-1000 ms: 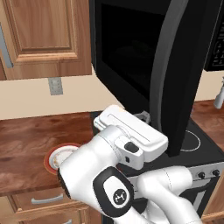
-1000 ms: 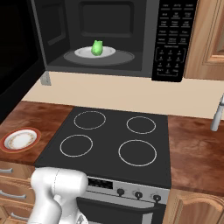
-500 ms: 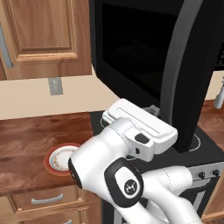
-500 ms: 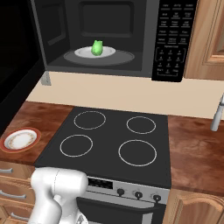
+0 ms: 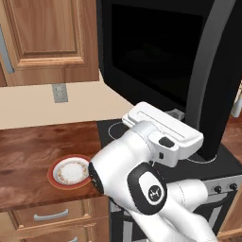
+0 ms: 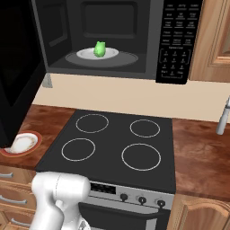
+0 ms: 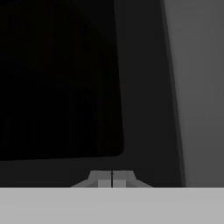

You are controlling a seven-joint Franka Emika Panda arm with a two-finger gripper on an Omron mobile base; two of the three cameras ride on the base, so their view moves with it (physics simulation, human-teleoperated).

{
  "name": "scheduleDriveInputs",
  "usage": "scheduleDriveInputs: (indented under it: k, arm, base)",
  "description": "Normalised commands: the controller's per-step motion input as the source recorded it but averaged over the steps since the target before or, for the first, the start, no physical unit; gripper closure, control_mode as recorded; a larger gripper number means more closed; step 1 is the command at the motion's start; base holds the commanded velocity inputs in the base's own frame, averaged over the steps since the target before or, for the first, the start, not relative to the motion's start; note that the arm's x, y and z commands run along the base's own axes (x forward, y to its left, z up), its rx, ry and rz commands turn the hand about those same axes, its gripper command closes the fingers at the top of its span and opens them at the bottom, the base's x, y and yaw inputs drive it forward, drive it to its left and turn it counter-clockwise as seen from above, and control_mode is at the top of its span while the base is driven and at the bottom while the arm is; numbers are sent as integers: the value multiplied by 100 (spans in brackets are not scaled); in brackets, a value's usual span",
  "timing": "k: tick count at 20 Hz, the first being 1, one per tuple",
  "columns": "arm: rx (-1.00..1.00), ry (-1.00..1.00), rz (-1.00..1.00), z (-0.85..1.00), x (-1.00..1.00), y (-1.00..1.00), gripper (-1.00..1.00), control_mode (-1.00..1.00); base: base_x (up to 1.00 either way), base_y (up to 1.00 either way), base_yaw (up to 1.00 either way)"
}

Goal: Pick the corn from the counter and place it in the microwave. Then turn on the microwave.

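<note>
In the left base view the robot's white arm (image 5: 142, 175) has swung further right and forward, its flat white hand section now reaching nearer the lower edge of the open black glass-windowed microwave door (image 5: 160, 61). The door itself sits slightly differently in frame.

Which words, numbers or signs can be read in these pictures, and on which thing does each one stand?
Button panel of the microwave: rows of small white labels, too small and blurred to read.
Round black cap on an arm joint: a small white emblem, not readable as letters.
Stove knobs: no readable marks.
Corn, plate, counter, gripper: no text.
</note>
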Motion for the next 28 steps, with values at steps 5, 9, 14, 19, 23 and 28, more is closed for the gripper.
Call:
scheduleDriveInputs:
  k: [5,9,14,19,23,28]
  arm:
    - [0,0,0,0,9,-34,100,-100]
    - [0,0,0,0,14,-38,100,-100]
    - [0,2,0,0,21,-41,100,-100]
    - [0,2,0,0,26,-39,100,-100]
    - [0,1,0,0,27,-37,100,-100]
    - [0,0,1,1,30,-33,100,-100]
  base:
    - [0,0,0]
    - [0,0,0]
    - [0,0,0]
    - [0,0,0]
    - [0,0,0]
    - [0,0,0]
